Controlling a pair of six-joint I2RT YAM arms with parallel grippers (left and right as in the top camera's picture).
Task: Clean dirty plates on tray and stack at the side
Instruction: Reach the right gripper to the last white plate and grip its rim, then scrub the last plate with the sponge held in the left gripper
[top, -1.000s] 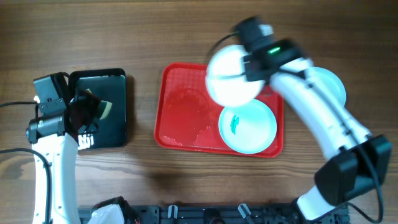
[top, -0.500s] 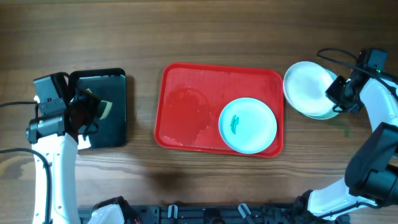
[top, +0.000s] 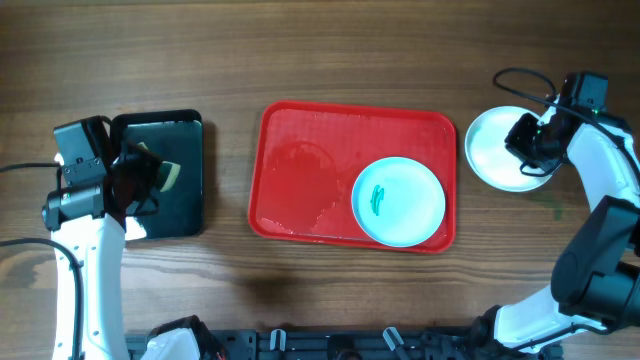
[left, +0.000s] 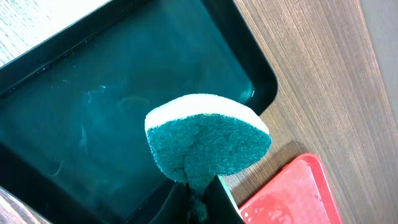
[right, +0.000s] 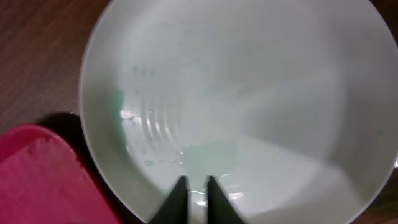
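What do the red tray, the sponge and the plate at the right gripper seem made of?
The red tray looks like moulded plastic: glossy, with a wet sheen. The sponge is soft foam, a pale layer over a rough green scouring face. The white plate is smooth and glossy, ceramic or melamine; I cannot tell which.

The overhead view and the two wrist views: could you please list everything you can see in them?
table: one, brown wood, under everything
red tray: one, red, middle of the table
pale blue plate: one, pale blue, on the near right part of the red tray
smear: one, green, on the pale blue plate
white plate: one, white, on top of another plate right of the red tray
black tray: one, black, left of the red tray
sponge: one, green with a white layer, above the black tray
left arm: one, white and black, by the black tray, jaws shut on the sponge
right arm: one, white and black, at the white plate, jaws nearly together, hold unclear
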